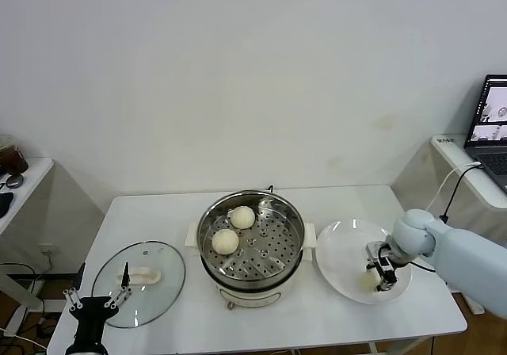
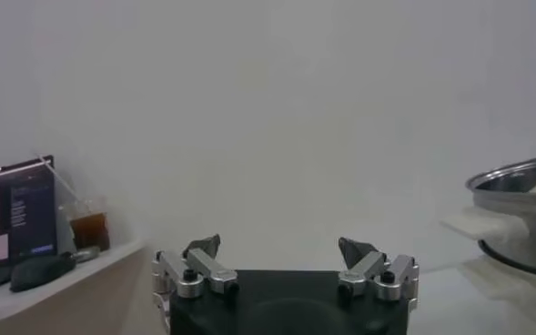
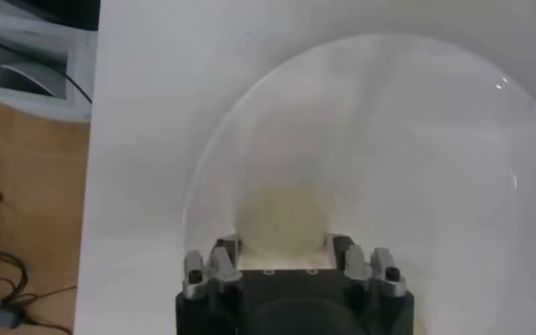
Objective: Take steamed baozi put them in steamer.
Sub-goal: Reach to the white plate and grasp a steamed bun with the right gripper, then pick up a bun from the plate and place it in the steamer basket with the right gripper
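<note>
The bench (image 1: 261, 323) is white and stands against a plain wall, with its front edge nearest the robot. The steamer (image 1: 252, 248) sits at the bench centre, with its open mouth facing up. Two baozi lie on its perforated tray toward the left rear: one baozi (image 1: 242, 216) farther back, a second baozi (image 1: 225, 241) just in front of it. The right half of the tray is bare.

A white plate (image 1: 341, 248) lies just right of the steamer, near the right part of the front edge. The right pincer (image 1: 381, 276) is low over the plate's right front portion. In the right wrist view its fingers (image 3: 224, 258) stand on either side of a third baozi (image 3: 281, 218), close against it; the grip is still closing on this baozi, which rests on the plate (image 3: 413, 146). The baozi are round domes with no distinct long axis, flat side down.

A glass lid (image 1: 139, 282) lies flat on the bench left of the steamer, its white handle up. The left pincer (image 1: 97, 299) is parked at the front left corner beside the lid, with its fingers (image 2: 204, 248) spread wide and holding nothing.

Open bench remains behind the lid and the plate. A laptop (image 1: 495, 125) stands on a side shelf to the right.
</note>
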Action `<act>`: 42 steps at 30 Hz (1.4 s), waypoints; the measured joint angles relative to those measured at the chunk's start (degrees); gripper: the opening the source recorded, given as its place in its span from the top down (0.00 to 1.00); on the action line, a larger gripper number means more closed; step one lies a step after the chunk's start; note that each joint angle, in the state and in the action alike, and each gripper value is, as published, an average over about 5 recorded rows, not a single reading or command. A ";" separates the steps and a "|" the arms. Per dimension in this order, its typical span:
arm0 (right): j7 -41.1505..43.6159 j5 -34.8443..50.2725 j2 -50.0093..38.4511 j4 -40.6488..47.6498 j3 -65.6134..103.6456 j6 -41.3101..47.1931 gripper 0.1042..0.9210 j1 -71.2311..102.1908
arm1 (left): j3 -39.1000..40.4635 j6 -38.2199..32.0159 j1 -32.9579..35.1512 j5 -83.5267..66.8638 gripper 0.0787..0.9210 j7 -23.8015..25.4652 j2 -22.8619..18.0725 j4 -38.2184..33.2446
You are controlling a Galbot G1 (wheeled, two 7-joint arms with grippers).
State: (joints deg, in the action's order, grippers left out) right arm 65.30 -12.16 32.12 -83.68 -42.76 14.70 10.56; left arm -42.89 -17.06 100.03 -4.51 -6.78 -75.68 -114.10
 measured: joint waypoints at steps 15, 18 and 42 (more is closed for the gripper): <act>2.39 5.36 -2.89 -2.76 -1.92 -0.77 0.57 -8.58 | 0.40 0.19 -0.45 -0.37 0.12 0.06 0.20 -0.71; 3.18 7.89 -2.78 -3.35 -2.90 -1.32 0.57 -13.04 | 0.42 0.27 -0.74 -0.62 0.12 0.13 0.47 -0.74; -0.91 22.53 19.53 -7.99 -23.75 -15.79 0.55 -42.50 | -0.88 0.03 -1.28 -1.89 0.12 0.23 0.56 -0.74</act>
State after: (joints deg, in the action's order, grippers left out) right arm 64.39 10.37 51.65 -91.67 -66.51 -1.10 -31.94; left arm -43.77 -17.03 98.75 -6.40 -6.55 -75.12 -114.84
